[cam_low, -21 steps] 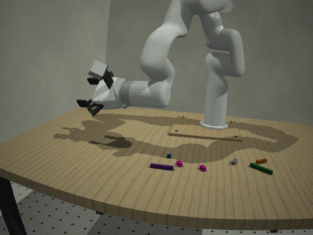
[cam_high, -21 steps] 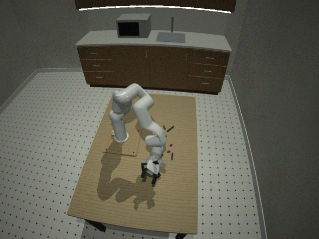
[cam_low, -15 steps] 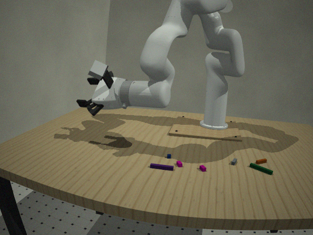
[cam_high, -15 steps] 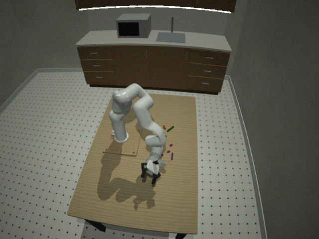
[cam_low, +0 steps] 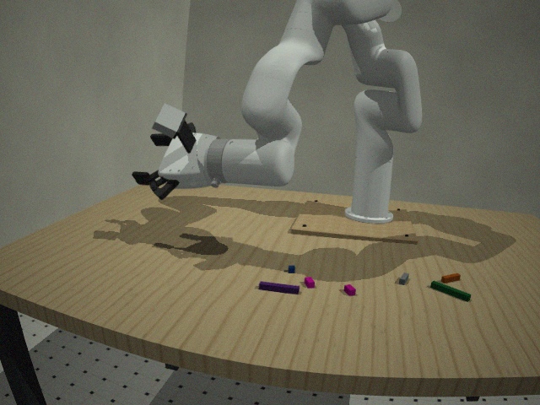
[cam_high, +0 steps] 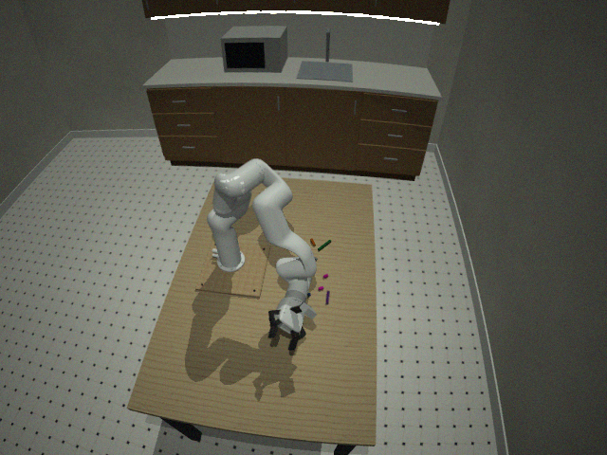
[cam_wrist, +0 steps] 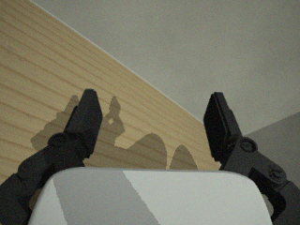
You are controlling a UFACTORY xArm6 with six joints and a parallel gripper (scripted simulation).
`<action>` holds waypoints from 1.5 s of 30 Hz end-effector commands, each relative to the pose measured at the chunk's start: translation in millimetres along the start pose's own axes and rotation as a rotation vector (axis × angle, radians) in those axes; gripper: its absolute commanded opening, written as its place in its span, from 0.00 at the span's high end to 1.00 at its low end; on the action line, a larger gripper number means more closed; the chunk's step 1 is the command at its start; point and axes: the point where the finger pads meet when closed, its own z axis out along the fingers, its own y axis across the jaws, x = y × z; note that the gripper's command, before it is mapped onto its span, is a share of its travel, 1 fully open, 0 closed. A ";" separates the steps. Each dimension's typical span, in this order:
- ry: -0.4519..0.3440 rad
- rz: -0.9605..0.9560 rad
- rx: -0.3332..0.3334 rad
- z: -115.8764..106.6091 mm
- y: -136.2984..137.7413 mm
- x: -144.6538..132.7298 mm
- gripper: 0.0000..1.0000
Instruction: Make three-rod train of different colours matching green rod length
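The green rod [cam_high: 323,245] [cam_low: 450,290] lies flat at the right of the wooden table [cam_high: 338,391] [cam_low: 131,288] [cam_wrist: 32,56]. An orange rod [cam_high: 312,242] [cam_low: 450,278] lies just behind it and a grey rod [cam_low: 403,278] lies to its left. Two magenta rods [cam_low: 349,289] [cam_low: 309,282] [cam_high: 325,277] [cam_high: 321,288], a purple rod [cam_low: 278,287] [cam_high: 327,297] and a small blue rod [cam_low: 291,268] lie further left. All rods lie apart from each other. My gripper [cam_high: 283,337] [cam_low: 146,158] [cam_wrist: 153,104] is open and empty. It hangs above the table, pointing sideways, well away from the rods.
The arm's base stands on a thin board [cam_low: 331,229] [cam_high: 245,282] at the back of the table. The table's front edge [cam_low: 261,370] is straight. A kitchen counter [cam_high: 294,122] stands behind the table.
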 end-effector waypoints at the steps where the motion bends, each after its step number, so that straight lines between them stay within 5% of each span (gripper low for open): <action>1: -0.005 -0.005 0.015 -3.1 -0.9 1.6 0.00; 26: -0.169 -0.254 0.548 -122.7 -50.0 1.8 0.00; 30: -0.171 -0.256 0.554 -123.9 -50.5 1.8 0.00; 32: -0.204 -0.304 0.656 -146.5 -59.9 1.9 0.00; 45: -0.257 -0.381 0.819 -182.3 -75.1 1.0 0.00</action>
